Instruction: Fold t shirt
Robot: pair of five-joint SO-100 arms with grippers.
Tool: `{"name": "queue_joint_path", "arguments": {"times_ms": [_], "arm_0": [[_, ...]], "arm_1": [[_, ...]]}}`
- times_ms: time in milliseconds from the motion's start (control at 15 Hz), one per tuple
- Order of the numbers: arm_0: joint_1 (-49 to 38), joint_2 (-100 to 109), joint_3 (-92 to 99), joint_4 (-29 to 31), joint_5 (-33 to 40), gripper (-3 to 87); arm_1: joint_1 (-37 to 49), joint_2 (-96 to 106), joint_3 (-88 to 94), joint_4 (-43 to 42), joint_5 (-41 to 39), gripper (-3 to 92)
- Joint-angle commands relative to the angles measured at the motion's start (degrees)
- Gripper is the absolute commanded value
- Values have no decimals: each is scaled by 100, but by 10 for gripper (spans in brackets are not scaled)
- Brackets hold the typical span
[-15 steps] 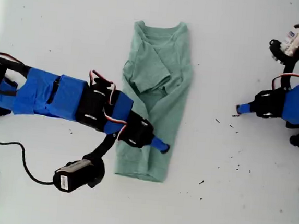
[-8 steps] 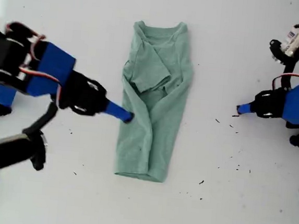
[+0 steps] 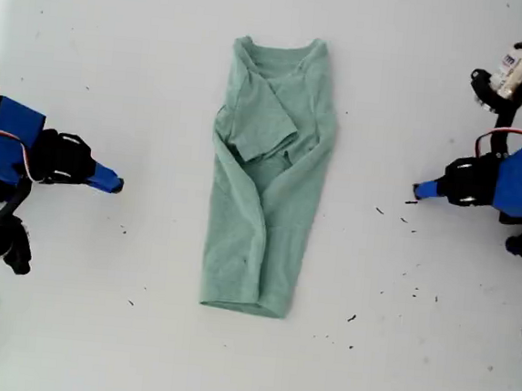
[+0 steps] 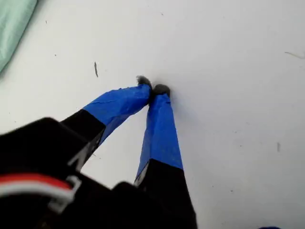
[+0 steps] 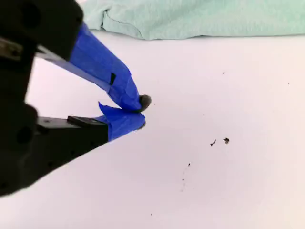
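t shirt (image 3: pixel 268 173) lies lengthwise-folded on white counter (image 3: pixel 146 48); my first end effector (image 4: pixel 153 89) tips together, empty; my second end effector (image 5: pixel 142 112) pinched together, empty; both apart from cloth

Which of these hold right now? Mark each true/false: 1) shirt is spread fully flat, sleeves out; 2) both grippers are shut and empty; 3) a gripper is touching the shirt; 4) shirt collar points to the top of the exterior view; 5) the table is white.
1) False. The t shirt is folded lengthwise into a narrow strip, with a sleeve tucked over its front.
2) True. My first gripper and my second gripper each have their tips together with nothing between them.
3) False. Both grippers sit on bare table, apart from the shirt, one at each side of the exterior view.
4) True. The collar lies at the end nearest the exterior view's top.
5) True. The table is white, with a few dark specks.
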Motion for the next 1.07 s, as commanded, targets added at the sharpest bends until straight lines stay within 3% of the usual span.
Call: {"name": "queue_joint_path", "arguments": {"times_ms": [0, 67, 133, 200, 333, 467, 600, 1000], "arm_0": [[105, -387, -580, 53, -88, -2], [237, -1116, -1459, 343, -105, -2], [325, -1934, -2487, 686, -70, 59], [422, -2839, -3630, 1090, 0, 225], [606, -4395, -5774, 1767, 334, 264], [721, -5599, -7040, 1916, 650, 278], [835, -6583, -7585, 1758, 800, 282], [1213, -8965, -8692, 1187, 879, 299]], "arm_1": [[-237, -149, 0, -141, 167, 24], [-580, -870, -615, -492, 387, 24], [-844, -2382, -1890, -624, 571, 23], [-1151, -4298, -3735, -246, 686, 55], [-1705, -7242, -7576, 1169, 861, 282], [-2118, -9334, -10529, 2118, 940, 350], [-2373, -10424, -11637, 2030, 1151, 351], [-2971, -11452, -11689, 1178, 1986, 333]]}}
